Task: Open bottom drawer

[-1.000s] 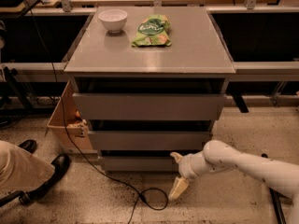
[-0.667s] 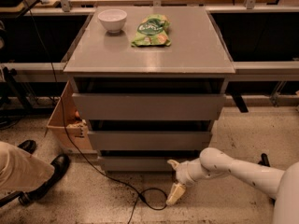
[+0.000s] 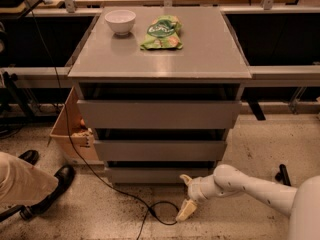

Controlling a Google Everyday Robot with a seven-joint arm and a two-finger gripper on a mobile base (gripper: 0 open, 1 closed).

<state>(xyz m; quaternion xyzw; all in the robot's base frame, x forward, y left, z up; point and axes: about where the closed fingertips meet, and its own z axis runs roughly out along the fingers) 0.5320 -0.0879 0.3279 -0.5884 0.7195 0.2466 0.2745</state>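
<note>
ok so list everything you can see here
cabinet: 1, grey, centre
bottom drawer: 1, grey, lowest, narrowest front
top drawer, middle drawer: 2, grey, above it
bowl: 1, white, cabinet top, back left
snack bag: 1, green, right of the bowl
cardboard box: 1, brown, floor, left of cabinet
cable: 1, black, floor in front
shoes: 2, black, floor, far left
arm: 1, white, low right
gripper: 1, pale, open, near floor before the bottom drawer

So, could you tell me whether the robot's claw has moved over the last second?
Yes: the cream two-finger claw has shifted slightly left and down, judged against the slim matte grey bottom drawer.
</note>
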